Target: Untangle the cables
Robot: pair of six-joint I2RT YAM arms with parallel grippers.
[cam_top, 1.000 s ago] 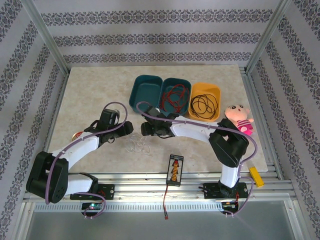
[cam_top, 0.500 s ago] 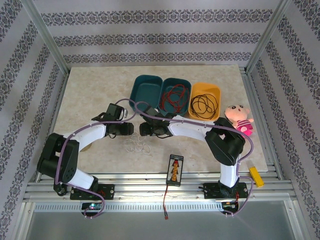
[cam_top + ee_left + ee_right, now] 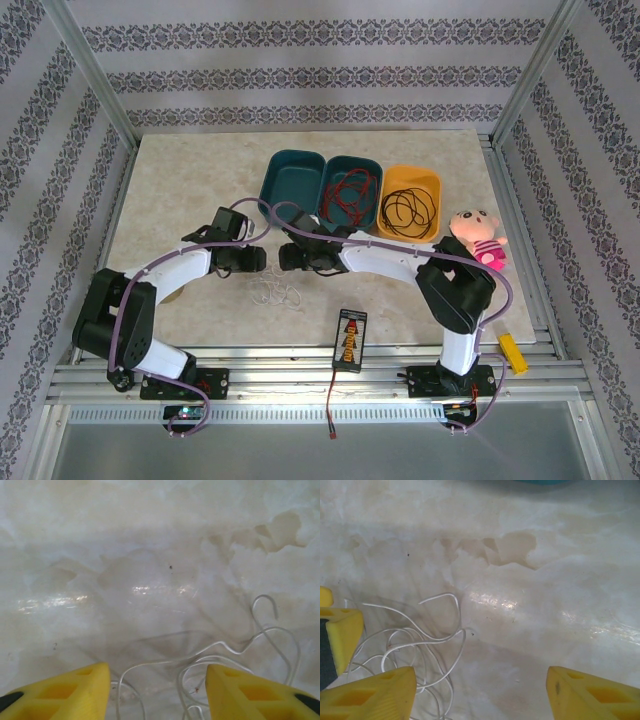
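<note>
Left tool (image 3: 156,672) nearer, overhead red cable (image 3: 350,192) binned

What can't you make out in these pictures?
The clear cable, top view: too thin and pale to trace its loops.
Its loops, left wrist view: cut off by the bottom edge, between the fingers of the left pincer.
Its loops, right wrist view: run behind a finger of the right pincer, bottom left.
Label on the black device, top view: too small to read.

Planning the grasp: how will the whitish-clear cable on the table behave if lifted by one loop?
Probably floppy: the whitish-clear cable lies in loose, irregular loops on the table. Likely very light, being so thin. Overlapping loops may drag along and snag.
</note>
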